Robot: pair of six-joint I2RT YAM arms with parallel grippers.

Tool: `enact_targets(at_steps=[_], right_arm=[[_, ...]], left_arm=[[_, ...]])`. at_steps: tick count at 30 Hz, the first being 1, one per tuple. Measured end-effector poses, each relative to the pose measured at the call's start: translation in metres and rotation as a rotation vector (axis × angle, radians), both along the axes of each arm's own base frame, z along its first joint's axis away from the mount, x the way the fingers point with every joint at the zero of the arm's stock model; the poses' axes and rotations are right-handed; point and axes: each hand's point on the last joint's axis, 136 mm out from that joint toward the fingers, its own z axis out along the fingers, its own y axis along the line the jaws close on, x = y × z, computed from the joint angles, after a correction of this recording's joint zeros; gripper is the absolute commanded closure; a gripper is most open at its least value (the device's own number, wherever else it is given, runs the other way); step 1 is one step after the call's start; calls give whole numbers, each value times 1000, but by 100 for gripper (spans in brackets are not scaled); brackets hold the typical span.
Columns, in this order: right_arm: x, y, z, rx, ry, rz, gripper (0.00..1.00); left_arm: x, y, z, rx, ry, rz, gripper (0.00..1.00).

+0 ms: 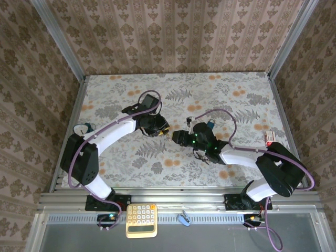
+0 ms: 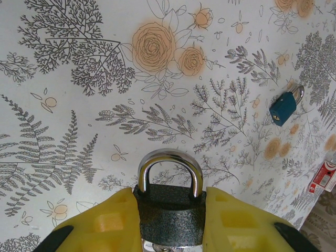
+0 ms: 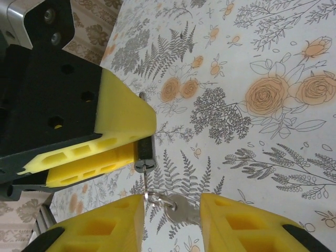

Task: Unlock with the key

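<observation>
Mid-table, left gripper (image 1: 160, 129) was clamped on the black padlock (image 2: 169, 216), its shackle poking out past the yellow pads. Right gripper (image 3: 172, 203) was still part open around the key (image 3: 179, 210), just beside the lock's underside. I couldn't tell whether the blade was seated. Risks, as I judged them: a tilted blade skating off the keyway, or the turn twisting the lock round in the foam.
</observation>
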Motion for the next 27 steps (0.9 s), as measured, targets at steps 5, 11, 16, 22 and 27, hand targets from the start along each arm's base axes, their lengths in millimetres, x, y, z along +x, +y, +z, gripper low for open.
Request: enact_targets(at_steps=[5,11,16,22,27], right_arm=[[-1,5,-2,5,1,17,67],[-1,10,-11,-2,19,22,68],[2,17,-5,24,9,29,68],[1,20,-5,29,13,36,72],[2,22,-10,27,22,39,77]], left_arm=[[0,0,0,0,1,0,82],[-1,-1,0,-2,3,-3,82],[-1,-1,0,-2,4,-3,82],[-2,-1,0,-5,5,-5,82],[-2,-1,0,-7,7,-6,82]])
